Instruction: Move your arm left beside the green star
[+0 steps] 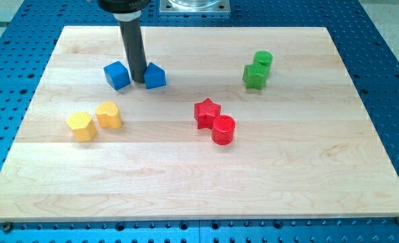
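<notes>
Two green blocks sit at the view's upper right: a green star [254, 75] with a green cylinder [262, 59] touching it just above. My tip [138, 79] is far to their left, resting on the board between a blue cube [117, 75] on its left and a blue triangular block [155, 75] on its right, close to both. The dark rod rises from the tip to the view's top edge.
A red star [206, 111] and a red cylinder [223, 129] touch near the board's middle. Two yellow blocks [82, 125] [109, 115] sit side by side at the left. The wooden board [199, 182] lies on a blue perforated table.
</notes>
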Robot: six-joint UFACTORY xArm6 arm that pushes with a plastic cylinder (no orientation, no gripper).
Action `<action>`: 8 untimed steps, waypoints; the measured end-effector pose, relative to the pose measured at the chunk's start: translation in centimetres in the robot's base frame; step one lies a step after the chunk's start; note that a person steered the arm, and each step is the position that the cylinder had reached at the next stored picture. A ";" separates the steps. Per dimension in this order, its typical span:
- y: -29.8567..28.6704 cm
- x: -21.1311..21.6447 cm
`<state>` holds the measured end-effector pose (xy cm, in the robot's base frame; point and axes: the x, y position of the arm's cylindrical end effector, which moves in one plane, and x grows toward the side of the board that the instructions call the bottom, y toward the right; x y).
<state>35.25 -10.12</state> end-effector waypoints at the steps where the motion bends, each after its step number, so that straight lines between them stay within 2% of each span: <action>1: 1.5 0.0; 3: 0.9 -0.8; 4: -3.2 -4.5; 6: -9.3 -2.6; 7: -8.8 -2.4; 8: -7.3 -4.0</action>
<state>31.25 -17.47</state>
